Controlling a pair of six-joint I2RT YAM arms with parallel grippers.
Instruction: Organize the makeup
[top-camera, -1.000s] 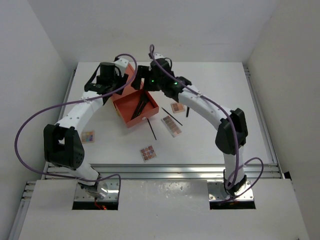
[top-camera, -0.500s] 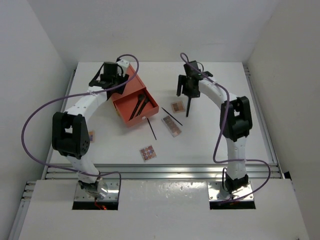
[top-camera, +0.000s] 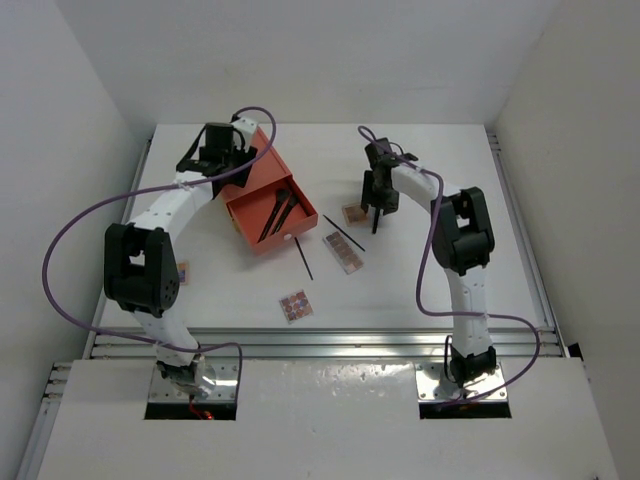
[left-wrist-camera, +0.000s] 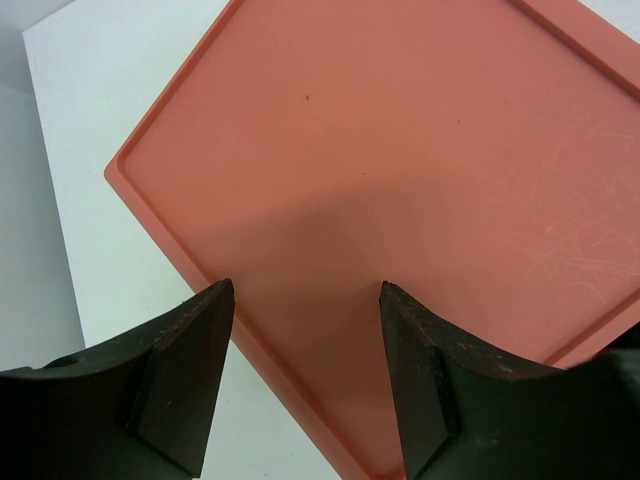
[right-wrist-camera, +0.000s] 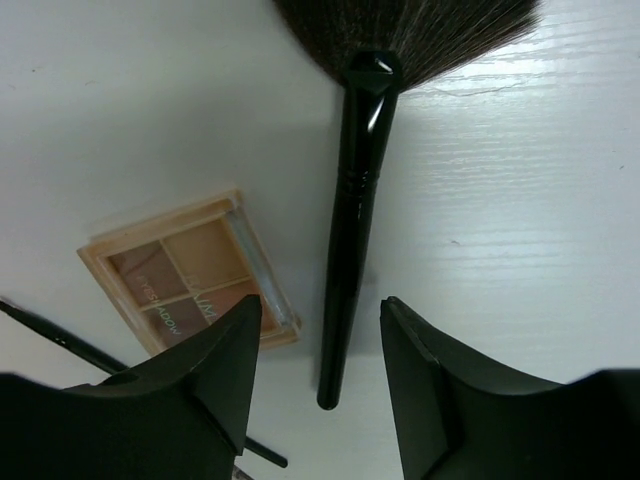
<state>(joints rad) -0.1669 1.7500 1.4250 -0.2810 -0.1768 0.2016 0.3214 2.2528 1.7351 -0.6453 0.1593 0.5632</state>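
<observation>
A black makeup brush (right-wrist-camera: 350, 250) lies on the white table, its handle end between the open jaws of my right gripper (right-wrist-camera: 322, 305), which is not touching it; the pair shows in the top view (top-camera: 372, 200). A small eyeshadow palette (right-wrist-camera: 190, 275) lies just left of the brush, and also shows in the top view (top-camera: 354, 213). More palettes (top-camera: 342, 252) (top-camera: 296, 306) and thin dark sticks (top-camera: 343, 233) (top-camera: 303, 257) lie on the table. My left gripper (left-wrist-camera: 305, 290) is open and empty above the orange box top (left-wrist-camera: 400, 150).
The orange drawer box (top-camera: 262, 232) stands left of centre with its drawer open, dark brushes or sticks (top-camera: 278, 212) inside. Another palette (top-camera: 178, 272) lies partly behind the left arm. White walls enclose the table on three sides.
My right gripper left the open drawer, swung right, and has come down over the black brush on the table. My left arm sank slightly and now holds still.
</observation>
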